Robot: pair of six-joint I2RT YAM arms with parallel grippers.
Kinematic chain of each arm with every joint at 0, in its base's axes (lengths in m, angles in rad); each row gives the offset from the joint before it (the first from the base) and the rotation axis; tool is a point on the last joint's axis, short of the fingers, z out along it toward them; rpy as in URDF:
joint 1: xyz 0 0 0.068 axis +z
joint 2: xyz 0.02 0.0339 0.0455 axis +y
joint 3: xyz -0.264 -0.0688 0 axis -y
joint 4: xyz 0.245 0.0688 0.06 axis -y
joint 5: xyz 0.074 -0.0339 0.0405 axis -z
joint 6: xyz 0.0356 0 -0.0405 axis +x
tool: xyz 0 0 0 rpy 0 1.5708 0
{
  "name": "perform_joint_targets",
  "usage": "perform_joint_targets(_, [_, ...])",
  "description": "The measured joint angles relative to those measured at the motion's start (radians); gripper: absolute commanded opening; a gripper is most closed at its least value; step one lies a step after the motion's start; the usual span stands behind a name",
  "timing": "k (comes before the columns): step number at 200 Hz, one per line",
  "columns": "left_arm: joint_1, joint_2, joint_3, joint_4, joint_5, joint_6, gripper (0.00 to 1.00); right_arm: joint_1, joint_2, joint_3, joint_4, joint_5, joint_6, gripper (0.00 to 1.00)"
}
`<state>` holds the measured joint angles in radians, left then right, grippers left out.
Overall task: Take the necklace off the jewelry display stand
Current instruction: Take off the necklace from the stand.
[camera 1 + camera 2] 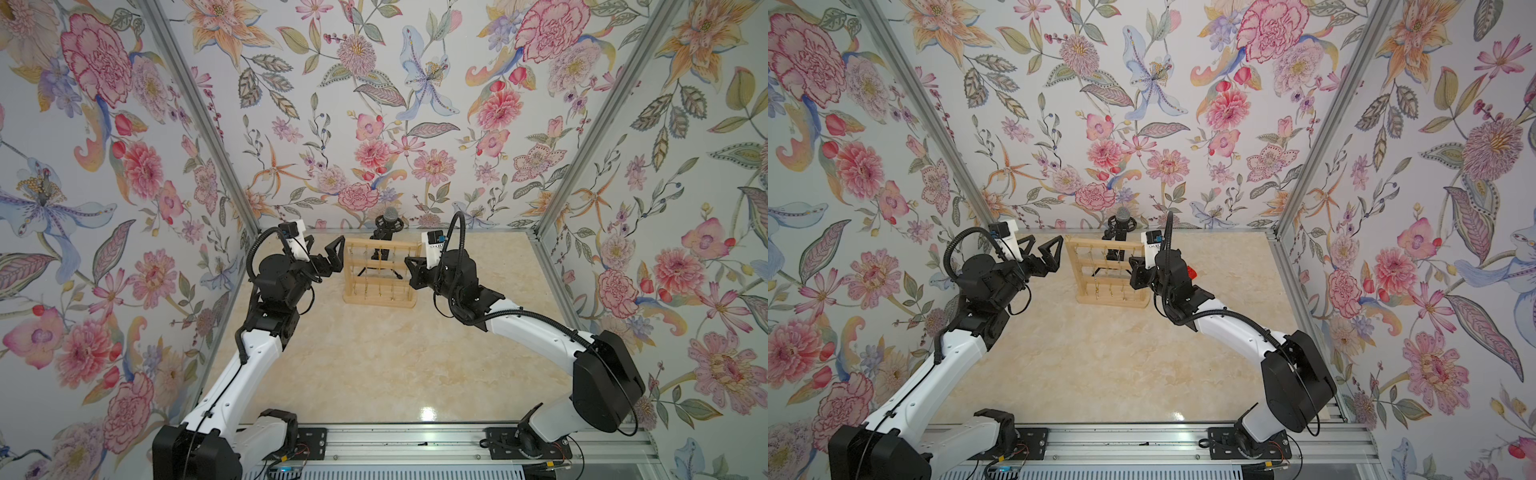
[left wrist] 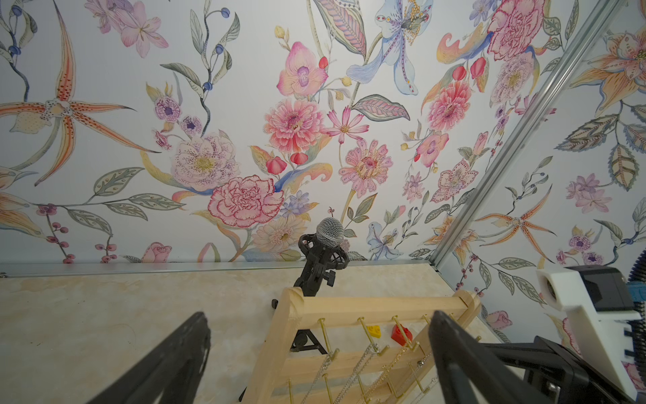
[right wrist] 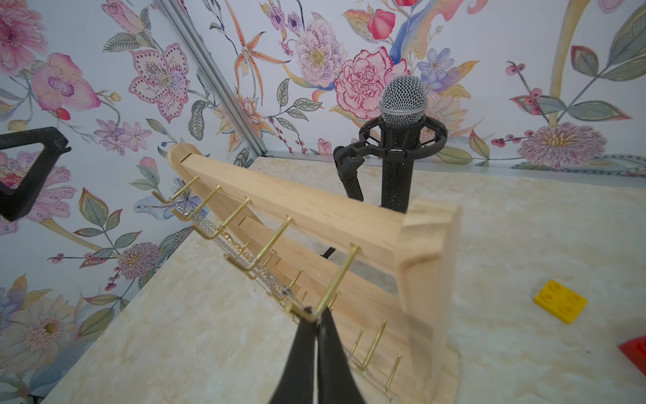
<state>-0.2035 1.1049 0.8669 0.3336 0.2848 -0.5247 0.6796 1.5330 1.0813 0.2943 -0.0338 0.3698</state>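
Right wrist view: right gripper [image 3: 316, 316] tips together, perhaps on blurred necklace [image 3: 269, 280].

Pale wooden jewelry display stand [image 1: 380, 301] with three hook rails, upright on a cream marbled tabletop [image 1: 374, 365]; a black microphone on a tripod [image 1: 390, 216] stands behind it. Left gripper [image 1: 327, 243], jaws spread, beside the stand's left post; right gripper [image 1: 408, 261], jaws together, at its right post.

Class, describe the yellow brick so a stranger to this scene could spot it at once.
Start at the jewelry display stand, the pale wooden frame on the tabletop. To the right of it lie two toy bricks. Take the yellow brick, not the red brick beside it.
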Motion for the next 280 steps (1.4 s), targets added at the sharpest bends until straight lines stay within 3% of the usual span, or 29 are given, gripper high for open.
perform_joint_targets(280, [0.0, -0.023, 0.0, 0.0, 0.003, 0.001, 0.99, -0.014, -0.176, 0.0, -0.038, -0.143, 0.001, 0.0])
